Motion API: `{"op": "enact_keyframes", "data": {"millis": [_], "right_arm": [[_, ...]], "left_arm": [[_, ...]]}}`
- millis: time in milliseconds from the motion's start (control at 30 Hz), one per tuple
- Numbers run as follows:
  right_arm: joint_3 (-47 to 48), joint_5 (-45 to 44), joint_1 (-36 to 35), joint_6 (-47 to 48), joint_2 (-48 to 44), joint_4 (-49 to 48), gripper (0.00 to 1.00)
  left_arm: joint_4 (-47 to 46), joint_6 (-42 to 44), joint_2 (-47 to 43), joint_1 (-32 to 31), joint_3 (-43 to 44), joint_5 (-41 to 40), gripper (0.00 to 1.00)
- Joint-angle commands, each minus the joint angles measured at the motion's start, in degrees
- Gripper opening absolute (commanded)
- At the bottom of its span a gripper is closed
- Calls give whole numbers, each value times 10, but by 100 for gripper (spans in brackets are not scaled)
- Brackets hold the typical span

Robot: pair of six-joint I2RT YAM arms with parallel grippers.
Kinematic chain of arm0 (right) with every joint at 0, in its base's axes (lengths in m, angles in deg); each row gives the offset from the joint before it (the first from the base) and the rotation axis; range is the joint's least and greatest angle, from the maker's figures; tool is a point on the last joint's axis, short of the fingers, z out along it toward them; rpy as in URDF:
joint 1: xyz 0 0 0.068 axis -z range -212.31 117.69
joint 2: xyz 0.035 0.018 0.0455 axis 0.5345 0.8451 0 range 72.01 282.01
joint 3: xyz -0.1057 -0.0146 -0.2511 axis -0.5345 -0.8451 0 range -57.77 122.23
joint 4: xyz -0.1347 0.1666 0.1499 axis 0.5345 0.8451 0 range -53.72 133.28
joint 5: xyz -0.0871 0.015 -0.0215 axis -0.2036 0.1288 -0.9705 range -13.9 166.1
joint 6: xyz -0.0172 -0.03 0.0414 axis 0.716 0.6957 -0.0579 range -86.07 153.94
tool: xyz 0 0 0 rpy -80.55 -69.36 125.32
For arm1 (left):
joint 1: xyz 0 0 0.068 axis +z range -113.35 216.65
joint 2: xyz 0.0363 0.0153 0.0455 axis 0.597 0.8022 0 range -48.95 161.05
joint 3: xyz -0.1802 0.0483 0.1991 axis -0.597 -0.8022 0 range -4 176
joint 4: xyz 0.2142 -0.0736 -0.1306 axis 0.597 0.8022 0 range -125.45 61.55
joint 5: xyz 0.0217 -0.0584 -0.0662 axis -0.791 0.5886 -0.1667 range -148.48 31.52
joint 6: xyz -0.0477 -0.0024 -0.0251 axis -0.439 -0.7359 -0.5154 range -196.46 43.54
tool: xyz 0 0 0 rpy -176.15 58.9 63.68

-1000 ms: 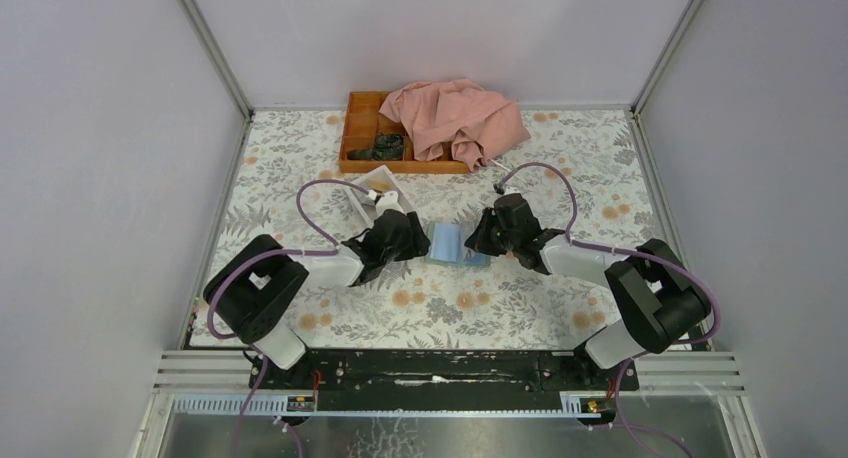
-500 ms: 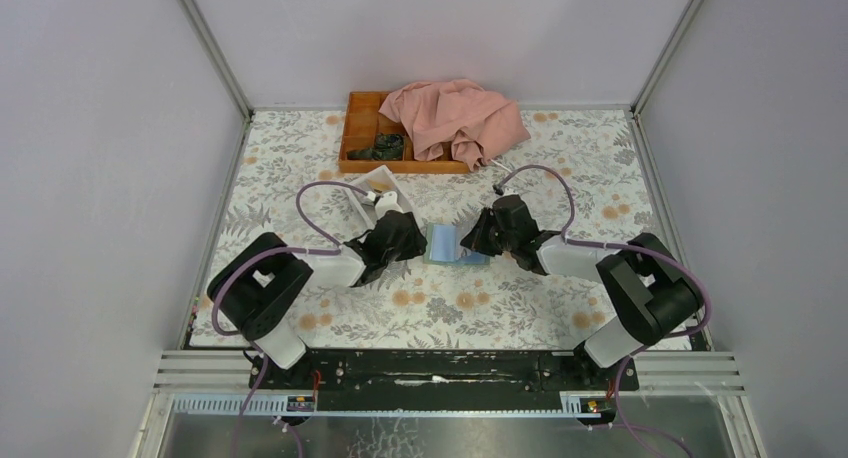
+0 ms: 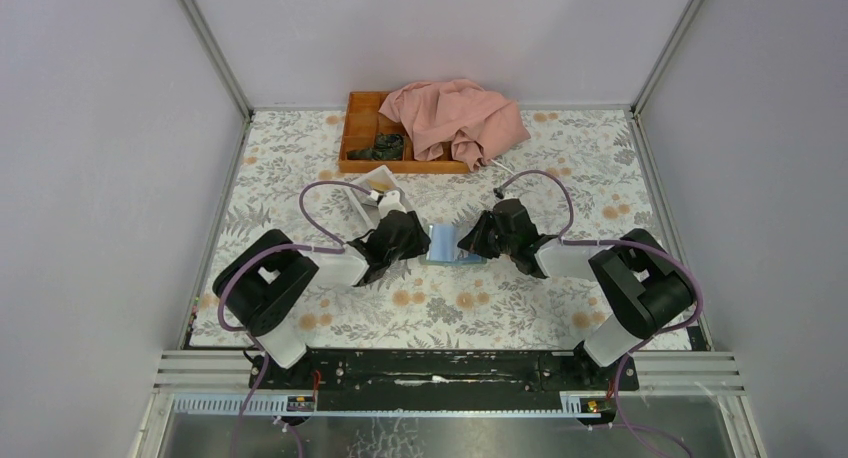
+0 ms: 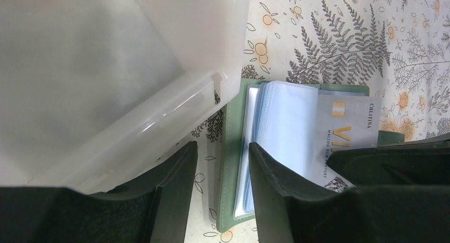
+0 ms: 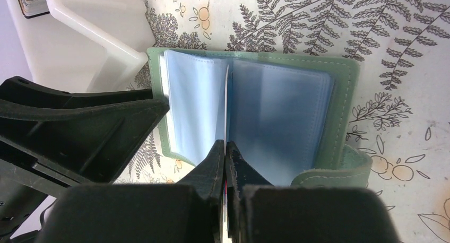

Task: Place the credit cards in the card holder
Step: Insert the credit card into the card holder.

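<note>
Right wrist view, nearest first: the right gripper (image 5: 225, 150) is clenched on a card (image 5: 227, 105). The card is held edge-on and stands upright in the crease between two pale blue sleeves of the holder (image 5: 345, 94), which lies open on the table between the arms. The left wrist view shows the left gripper (image 4: 223, 153) with its jaws apart, astride the holder's left edge. One finger rests on the sleeves, seemingly to pin them, and nothing looks pinched. From the top view, the box (image 3: 363, 203) sits just beside the holder at its 10 o'clock. What may be more cards stand at its far end, too small to be sure. Further off at 11 o'clock is the tray (image 3: 352, 138), with a pink cloth (image 3: 455, 118) heaped over its right side. My judgement is that the task is at an early stage. The sleeves in sight look empty, and this card is at a pocket mouth but not yet slid home. Any cards in the box are still to come.
</note>
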Motion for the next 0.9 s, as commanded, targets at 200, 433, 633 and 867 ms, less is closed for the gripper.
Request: {"op": "enact_keyframes", "data": {"millis": [200, 433, 633, 867], "right_arm": [[0, 10, -4, -10, -7, -30, 0], [3, 10, -10, -11, -2, -33, 0], [17, 7, -18, -11, 3, -27, 0], [23, 5, -21, -13, 7, -26, 0]], "left_arm": [[143, -1, 23, -9, -45, 7, 44], [164, -2, -8, -9, -39, -7, 23], [163, 0, 5, -9, -32, 1, 22], [157, 1, 18, -9, -36, 8, 22]]}}
